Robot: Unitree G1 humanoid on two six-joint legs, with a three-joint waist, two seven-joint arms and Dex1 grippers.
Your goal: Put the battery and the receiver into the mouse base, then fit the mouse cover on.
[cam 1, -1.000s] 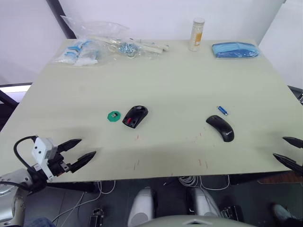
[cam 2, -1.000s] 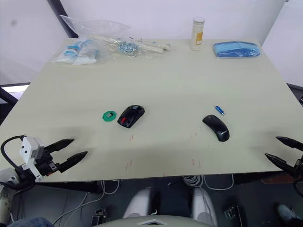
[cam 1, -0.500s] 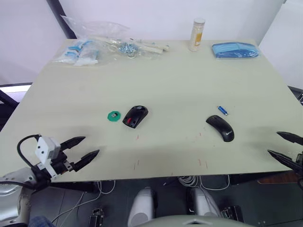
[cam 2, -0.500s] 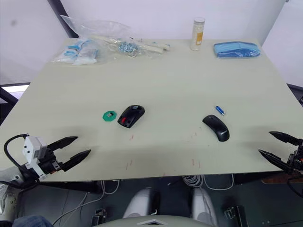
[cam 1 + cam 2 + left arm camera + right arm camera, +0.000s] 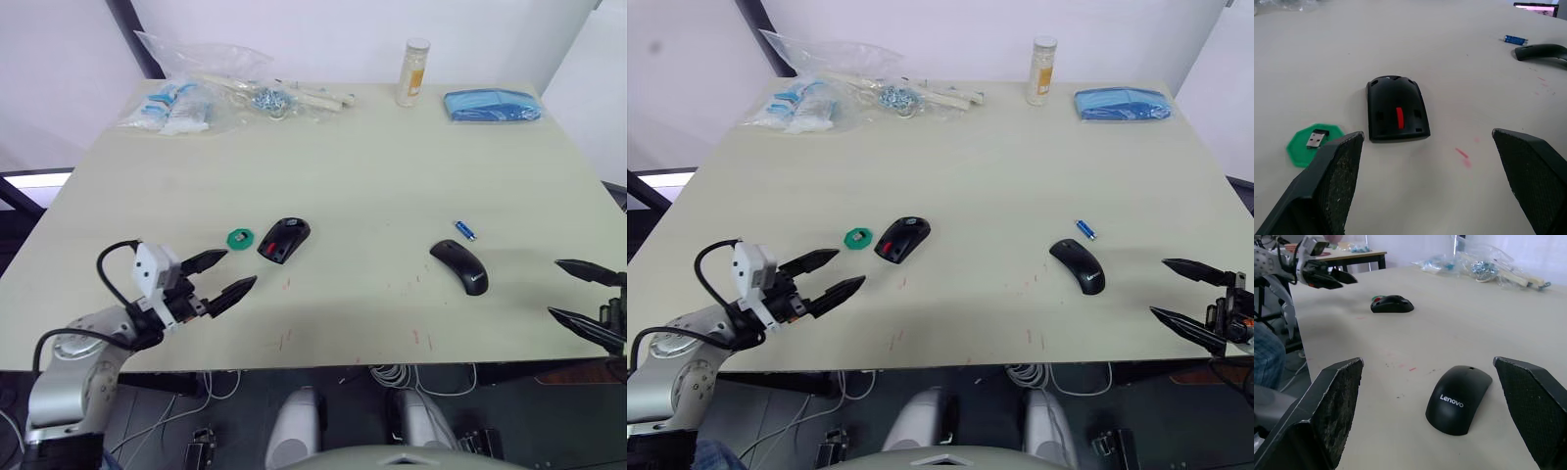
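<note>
On the desk [image 5: 372, 166], mid-front, the mouse base [image 5: 283, 239] is lying with its red compartment facing up, so it is sitting ready to take parts. Just beside it toward the robot's left, the green disc [image 5: 239, 238] is carrying the small receiver [image 5: 1316, 138] on top, apart from the base. The battery [image 5: 463, 230] is lying loose over on the right, near the mouse cover [image 5: 458, 265] but not touching it; the cover is resting dome-up with its logo showing in the right wrist view.

The left claw [image 5: 224, 275] is hovering released, holding nothing, near the disc and base, pointing at them; the wrist view is framing the base between its fingers [image 5: 1327, 186]. Likely it is lining up for the receiver or for steadying the base. The right claw [image 5: 1183, 294] is hanging released and empty too, by the desk's right edge, facing the cover and battery, probably assigned to those.

Nothing is loaded yet; the task is looking unstarted. The battery is round, so it could roll when nudged.
</note>
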